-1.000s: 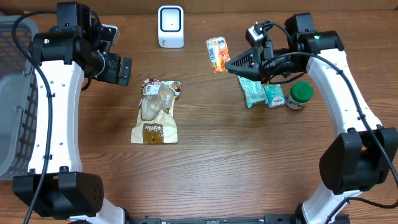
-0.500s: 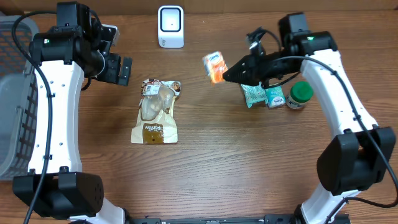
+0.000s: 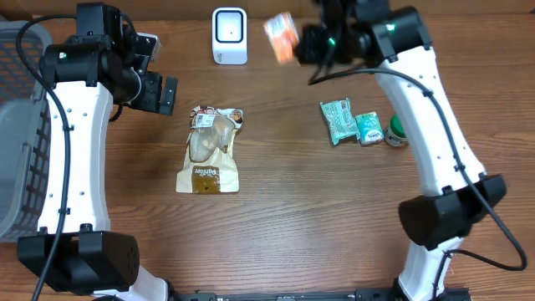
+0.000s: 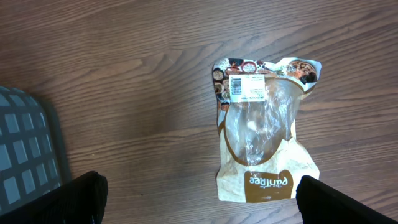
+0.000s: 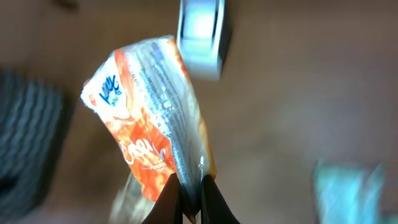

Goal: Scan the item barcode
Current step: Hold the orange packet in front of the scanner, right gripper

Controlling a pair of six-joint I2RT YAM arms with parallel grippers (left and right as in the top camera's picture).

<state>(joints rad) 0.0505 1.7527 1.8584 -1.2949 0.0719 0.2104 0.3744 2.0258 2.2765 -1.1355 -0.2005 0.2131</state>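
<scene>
An orange snack packet (image 3: 282,38) hangs in the air just right of the white barcode scanner (image 3: 229,35) at the table's back edge. My right gripper (image 3: 306,46) is shut on the packet's edge. The right wrist view is blurred: the packet (image 5: 149,124) rises from the pinched gripper (image 5: 190,199), with the scanner (image 5: 200,34) behind it. My left gripper (image 3: 163,94) hovers open above the table's left side, nothing between its fingers. Its own view shows the gripper (image 4: 199,208) near a brown pouch (image 4: 264,130).
The brown pouch (image 3: 211,150) lies flat left of centre. Two teal packets (image 3: 338,121) (image 3: 369,128) and a green-lidded jar (image 3: 394,131) sit at the right, the jar partly under my right arm. A grey basket (image 3: 17,159) stands at the left edge.
My right arm has swung the orange packet back and slightly left, from beside the teal packets to next to the scanner. The left arm has not moved.
</scene>
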